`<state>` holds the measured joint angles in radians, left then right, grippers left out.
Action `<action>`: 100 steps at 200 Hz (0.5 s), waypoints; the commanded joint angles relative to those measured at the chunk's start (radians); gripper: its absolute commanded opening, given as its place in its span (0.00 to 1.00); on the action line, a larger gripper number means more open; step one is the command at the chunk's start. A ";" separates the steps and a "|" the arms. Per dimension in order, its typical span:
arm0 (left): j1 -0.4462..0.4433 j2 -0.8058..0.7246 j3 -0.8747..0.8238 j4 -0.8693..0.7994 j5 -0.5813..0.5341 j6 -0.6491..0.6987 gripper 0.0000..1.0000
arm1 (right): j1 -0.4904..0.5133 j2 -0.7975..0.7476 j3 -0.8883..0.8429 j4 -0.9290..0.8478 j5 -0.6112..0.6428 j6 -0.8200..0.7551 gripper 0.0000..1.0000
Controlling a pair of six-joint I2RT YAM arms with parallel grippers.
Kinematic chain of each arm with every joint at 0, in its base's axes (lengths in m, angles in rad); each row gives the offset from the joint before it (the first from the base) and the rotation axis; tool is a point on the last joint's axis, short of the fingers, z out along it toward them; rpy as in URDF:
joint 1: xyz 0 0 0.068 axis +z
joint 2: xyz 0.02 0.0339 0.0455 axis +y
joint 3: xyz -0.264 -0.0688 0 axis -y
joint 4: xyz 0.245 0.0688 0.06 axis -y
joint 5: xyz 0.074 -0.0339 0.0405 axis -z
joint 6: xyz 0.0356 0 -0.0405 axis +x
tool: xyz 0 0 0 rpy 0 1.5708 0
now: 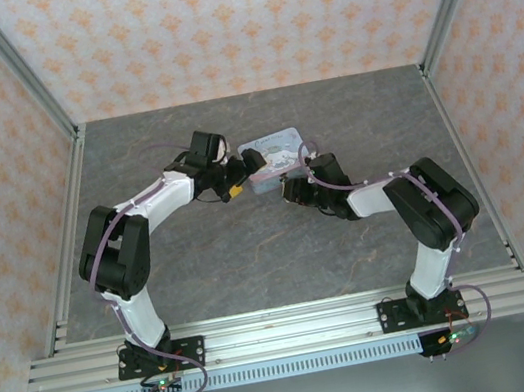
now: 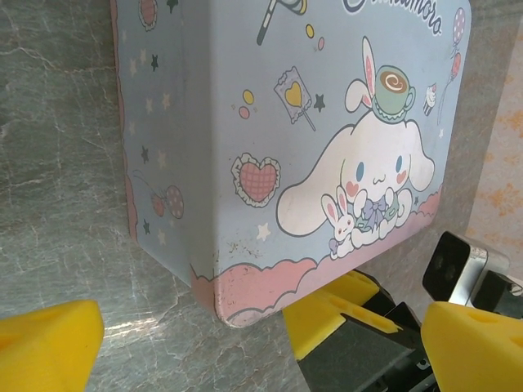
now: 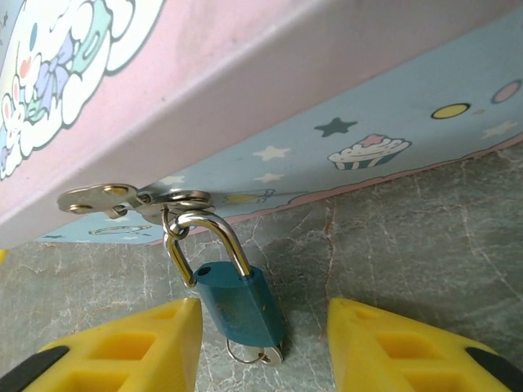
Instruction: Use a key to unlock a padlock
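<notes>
Right wrist: padlock point(image 3: 239, 309) hangs from the hasp point(image 3: 122, 198) of the tin point(image 3: 245, 73), centred between the right jaws with a gap each side. Jaws closing, gripping nothing. Left wrist: left jaws spread wide, tin corner just ahead, not touching.

the teal-blue padlock point(image 3: 241, 306) hung tilted between the right gripper's point(image 3: 260, 339) yellow fingertips point(image 3: 155, 339), touching neither. its silver shackle looked open, looped through the metal hasp point(image 3: 163, 198) on the tin box point(image 3: 343, 73). a small silver ring point(image 3: 245, 354) sat at its lower end.
</notes>
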<state>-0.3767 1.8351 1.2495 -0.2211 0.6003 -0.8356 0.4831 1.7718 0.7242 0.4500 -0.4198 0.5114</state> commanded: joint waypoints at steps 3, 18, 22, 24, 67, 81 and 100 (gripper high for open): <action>0.013 0.006 0.029 -0.009 0.026 0.011 1.00 | 0.001 0.021 0.012 0.000 -0.011 -0.029 0.43; 0.014 0.010 0.031 -0.005 0.027 0.008 1.00 | 0.008 0.019 0.013 -0.007 -0.007 -0.034 0.43; 0.014 0.010 0.032 -0.004 0.027 0.006 1.00 | 0.011 0.019 0.014 -0.010 -0.005 -0.038 0.43; 0.015 0.011 0.033 -0.003 0.027 0.006 1.00 | 0.012 0.021 0.014 -0.012 -0.005 -0.038 0.42; 0.014 0.016 0.038 0.003 0.032 -0.002 1.00 | 0.034 0.039 0.044 -0.037 0.003 -0.049 0.42; 0.016 0.016 0.041 0.003 0.032 -0.003 1.00 | 0.039 0.046 0.049 -0.041 0.006 -0.052 0.40; 0.016 0.019 0.044 0.002 0.034 -0.003 1.00 | 0.042 0.050 0.050 -0.042 0.014 -0.054 0.38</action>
<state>-0.3759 1.8362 1.2648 -0.2203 0.6209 -0.8371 0.5076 1.7943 0.7540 0.4339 -0.4122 0.4744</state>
